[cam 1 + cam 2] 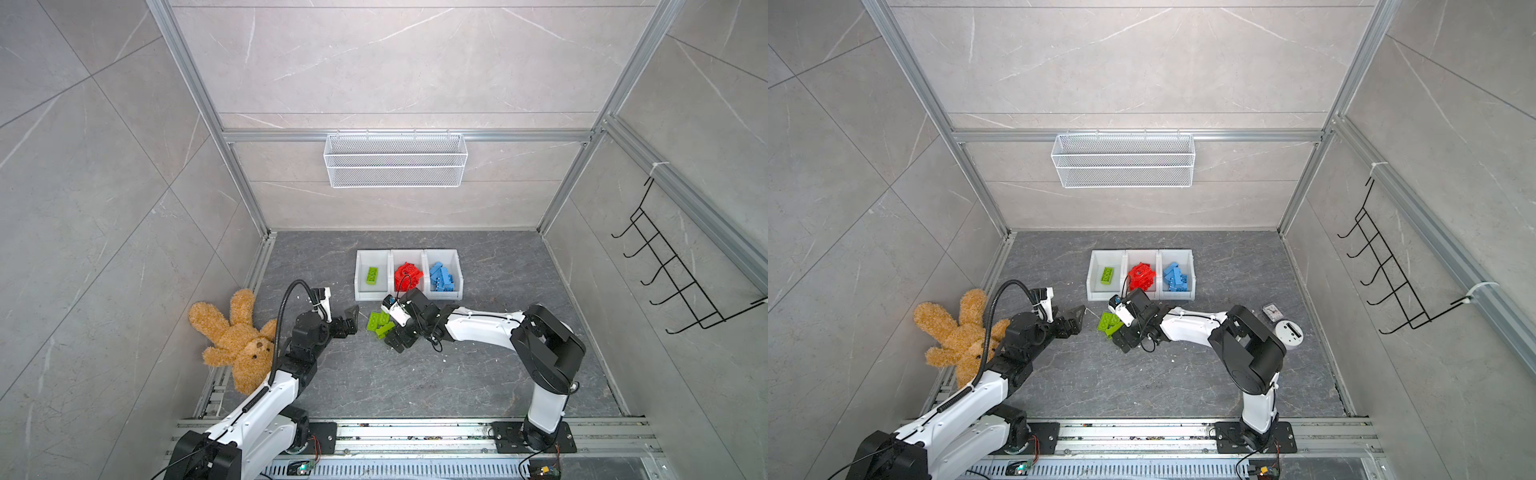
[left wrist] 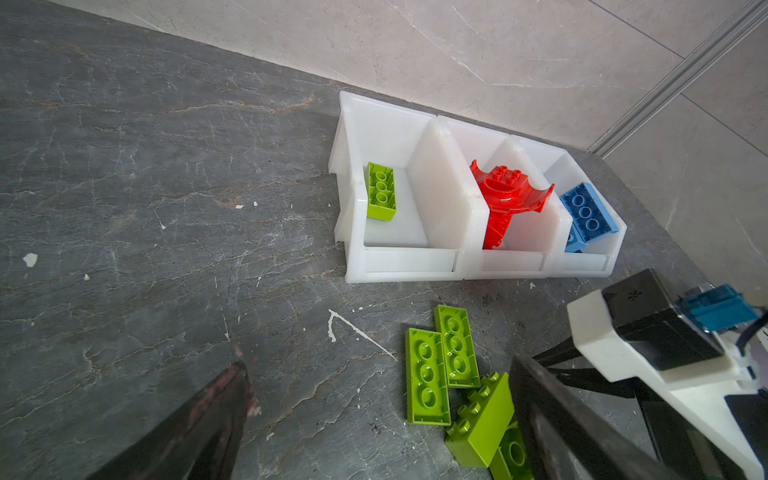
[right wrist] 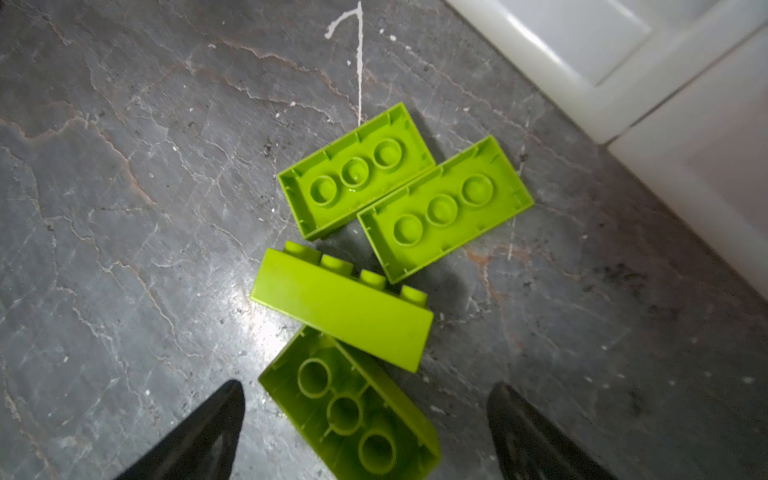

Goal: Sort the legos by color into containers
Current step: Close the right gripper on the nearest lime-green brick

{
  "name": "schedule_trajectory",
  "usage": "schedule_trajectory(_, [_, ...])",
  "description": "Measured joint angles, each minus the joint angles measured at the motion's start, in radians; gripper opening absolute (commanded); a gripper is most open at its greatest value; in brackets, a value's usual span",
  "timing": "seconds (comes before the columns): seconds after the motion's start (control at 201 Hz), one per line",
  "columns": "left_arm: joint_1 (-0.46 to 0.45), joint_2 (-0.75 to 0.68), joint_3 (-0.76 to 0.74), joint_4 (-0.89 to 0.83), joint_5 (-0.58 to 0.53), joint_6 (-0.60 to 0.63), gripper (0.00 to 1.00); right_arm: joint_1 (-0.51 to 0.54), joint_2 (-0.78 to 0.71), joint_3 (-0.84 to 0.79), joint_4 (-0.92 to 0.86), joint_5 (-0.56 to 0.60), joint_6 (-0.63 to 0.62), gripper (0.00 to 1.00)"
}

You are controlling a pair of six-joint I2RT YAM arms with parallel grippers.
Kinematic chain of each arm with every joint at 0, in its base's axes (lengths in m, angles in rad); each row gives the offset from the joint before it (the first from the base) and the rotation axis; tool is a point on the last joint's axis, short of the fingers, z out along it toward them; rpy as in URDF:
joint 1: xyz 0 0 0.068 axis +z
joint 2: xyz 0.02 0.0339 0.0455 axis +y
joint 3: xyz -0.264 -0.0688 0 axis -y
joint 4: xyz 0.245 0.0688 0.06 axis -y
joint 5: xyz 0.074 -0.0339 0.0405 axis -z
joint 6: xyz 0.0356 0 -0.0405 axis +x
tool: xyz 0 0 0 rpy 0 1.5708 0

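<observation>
Pick-up of lime green bricks [image 1: 379, 324]: four loose on counter [image 1: 478, 374] mid-frame, just below white bins [image 1: 424, 266]; right gripper [image 3: 365, 388] jaws apart astride one, left gripper [image 1: 351, 321] jaws apart, empty; next, likely descent, closing, transfer to leftmost bin [image 1: 360, 274].

Both top views looked steeply down from high over the near edge, sharing nearly the whole table [image 1: 415, 382]. The left wrist camera slanted toward the containers [image 2: 409, 266]. The right wrist camera hung close over the green legos [image 3: 345, 307], which the left also saw; its blurred corner probably showed the containers.
</observation>
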Motion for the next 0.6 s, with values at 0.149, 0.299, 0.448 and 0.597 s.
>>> schedule_trajectory(0.149, [0.000,0.000,0.000,-0.004,0.000,0.000,0.99,0.000,0.012,0.001,-0.044,-0.032,-0.020,0.83])
schedule_trajectory(0.299, [0.000,0.000,0.000,-0.004,0.000,0.000,0.99,0.006,0.013,0.001,-0.063,-0.042,-0.028,0.79])
schedule_trajectory(0.448, [0.000,0.000,0.000,-0.004,0.000,0.000,0.99,0.040,0.013,-0.002,-0.067,-0.018,-0.029,0.67])
schedule_trajectory(0.597, [0.000,-0.005,-0.002,-0.005,-0.003,0.000,0.99,0.084,0.013,-0.004,-0.067,0.011,-0.032,0.67])
